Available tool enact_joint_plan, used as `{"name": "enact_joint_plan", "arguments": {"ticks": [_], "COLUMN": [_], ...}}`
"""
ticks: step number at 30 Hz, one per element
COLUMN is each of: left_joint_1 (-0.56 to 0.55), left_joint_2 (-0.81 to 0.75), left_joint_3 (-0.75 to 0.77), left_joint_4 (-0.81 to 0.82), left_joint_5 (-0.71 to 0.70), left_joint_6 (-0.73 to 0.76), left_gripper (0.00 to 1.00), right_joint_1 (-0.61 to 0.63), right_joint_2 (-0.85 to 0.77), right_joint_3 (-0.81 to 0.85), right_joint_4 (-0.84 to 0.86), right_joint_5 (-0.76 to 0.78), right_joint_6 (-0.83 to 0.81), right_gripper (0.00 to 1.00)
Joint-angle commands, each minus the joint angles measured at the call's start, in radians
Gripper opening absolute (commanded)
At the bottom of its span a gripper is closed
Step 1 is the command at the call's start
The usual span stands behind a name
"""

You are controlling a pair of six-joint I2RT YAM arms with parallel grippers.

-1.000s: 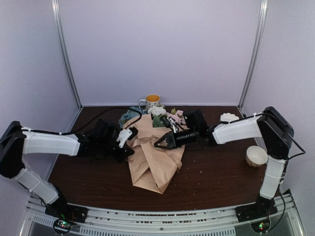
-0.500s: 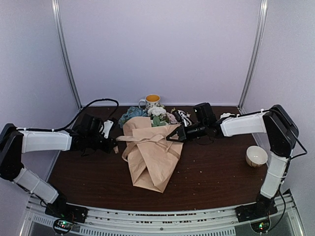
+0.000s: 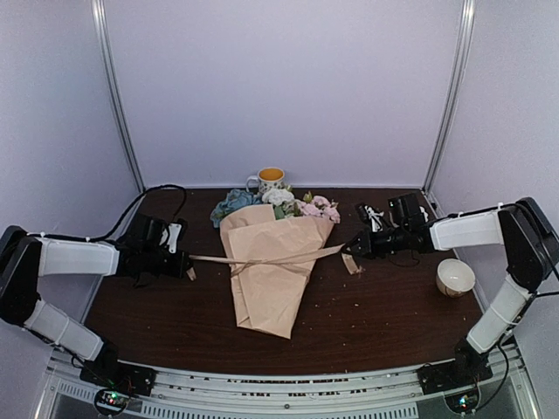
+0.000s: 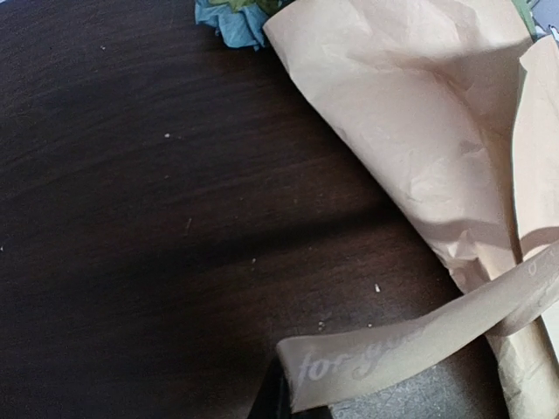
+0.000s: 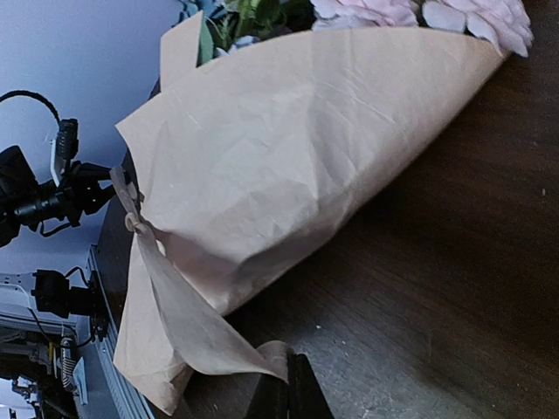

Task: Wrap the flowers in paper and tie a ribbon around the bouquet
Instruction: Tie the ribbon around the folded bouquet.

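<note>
The bouquet (image 3: 266, 231) lies flat at the middle of the bench (image 3: 393, 305). Its open end faces the far wall and its narrow end faces the near edge. The flowers (image 3: 284, 202) project from the open end: blue on the left, white in the centre, pink on the right. The paper (image 3: 271, 292) visible from above is peach-tan and crinkled, folded into a cone around the stems. A sliver of green shows inside the fold in the wrist views; it may be a second sheet or leaves.

A peach-tan ribbon (image 3: 262, 259) with pale lettering crosses the cone at mid-length and extends past both sides. The left jaws are closed on the ribbon's left end, low over the bench and well left of the cone. The right jaws are closed on its right end, just right of the cone. The ribbon runs nearly straight between them. The left arm (image 3: 79, 257) and right arm (image 3: 467, 230) reach inward from opposite sides.

A mug (image 3: 270, 180) stands against the far wall behind the flowers. A bowl (image 3: 455, 277) sits near the right edge.
</note>
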Motion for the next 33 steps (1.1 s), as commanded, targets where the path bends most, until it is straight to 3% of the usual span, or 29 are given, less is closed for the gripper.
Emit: {"name": "enact_joint_plan", "arguments": {"ticks": [1,8,13,14,17,21,26,33], "left_joint_1": [0.016,0.017,0.011,0.004,-0.023,-0.051,-0.091,-0.268], "left_joint_2": [-0.015,-0.041,-0.06,-0.064,-0.081,-0.138,-0.165,-0.11], "left_joint_3": [-0.008,-0.015,-0.021,-0.021,-0.018,-0.015,0.039,0.151], "left_joint_4": [0.069,0.107,0.146,0.155,0.165,0.184,0.179,0.228], "left_joint_5": [0.016,0.033,0.079,0.088,0.076,0.053,0.04,-0.021], "left_joint_6": [-0.018,0.01,0.026,0.034,0.054,0.069,0.095,0.144], "left_gripper": [0.0,0.0,0.0,0.0,0.0,0.0,0.0,0.0], "right_joint_1": [-0.017,-0.004,0.009,0.019,0.063,0.159,0.246,0.404], "right_joint_2": [-0.03,-0.076,-0.157,-0.166,-0.19,-0.217,-0.222,-0.181], "right_joint_3": [-0.044,-0.009,-0.095,-0.092,-0.034,0.045,0.097,0.218], "right_joint_4": [0.032,0.075,0.556,0.561,0.348,0.121,0.077,0.096], "right_joint_5": [0.036,-0.055,-0.169,-0.148,-0.026,0.25,0.521,0.72], "right_joint_6": [0.008,0.007,0.219,0.216,0.051,-0.152,-0.258,-0.405], "right_gripper": [0.0,0.0,0.0,0.0,0.0,0.0,0.0,0.0]}}
